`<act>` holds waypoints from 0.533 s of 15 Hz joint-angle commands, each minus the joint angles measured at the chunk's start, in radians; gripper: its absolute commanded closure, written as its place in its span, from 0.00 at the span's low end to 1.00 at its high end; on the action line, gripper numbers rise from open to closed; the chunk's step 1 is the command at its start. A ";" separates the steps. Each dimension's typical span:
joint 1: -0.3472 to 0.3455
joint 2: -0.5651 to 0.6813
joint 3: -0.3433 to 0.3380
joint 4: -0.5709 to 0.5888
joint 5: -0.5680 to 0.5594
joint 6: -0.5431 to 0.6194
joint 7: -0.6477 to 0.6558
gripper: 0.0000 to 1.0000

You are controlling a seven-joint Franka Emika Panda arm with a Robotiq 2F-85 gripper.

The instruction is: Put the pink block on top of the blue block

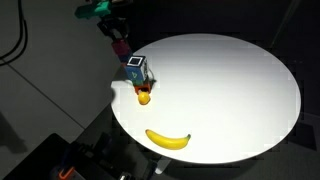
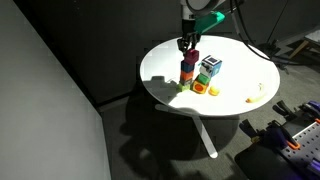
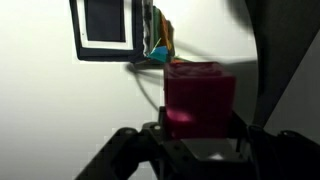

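Jaws closed narrow on the pink block [image 3: 198,95], one finger against each side face. The wrist view shows it seated square between them. The block is held high above the table [image 1: 230,90], over the cluster at the table's 9 o'clock edge in an exterior view.

Blue block: visible in an exterior view, directly beneath the held block.

The dark labelled box [image 3: 105,30] sits at 11 o'clock of the pink block in the wrist view, near it. The orange ball [image 1: 143,97] lies at 6 o'clock of that box, and the banana [image 1: 168,139] is well apart at the table's 7 o'clock.

Risks:
- The target is out of the wrist camera's sight. An off-centre descent would leave the pink block overhanging, and it would tip off on release.
- The box stands near, so an opening finger could clip it and disturb the stack.
- The cluster sits near the rim, so anything knocked may leave the table.

Pose: the arm [image 2: 205,20] reaches in from above, wrist roughly vertical, fingers pointing down.
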 commanded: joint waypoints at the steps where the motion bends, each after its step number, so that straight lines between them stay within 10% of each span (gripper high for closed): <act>1: -0.008 0.008 0.004 0.031 0.012 -0.033 -0.005 0.17; 8: -0.011 -0.009 0.013 0.015 0.020 -0.026 -0.021 0.00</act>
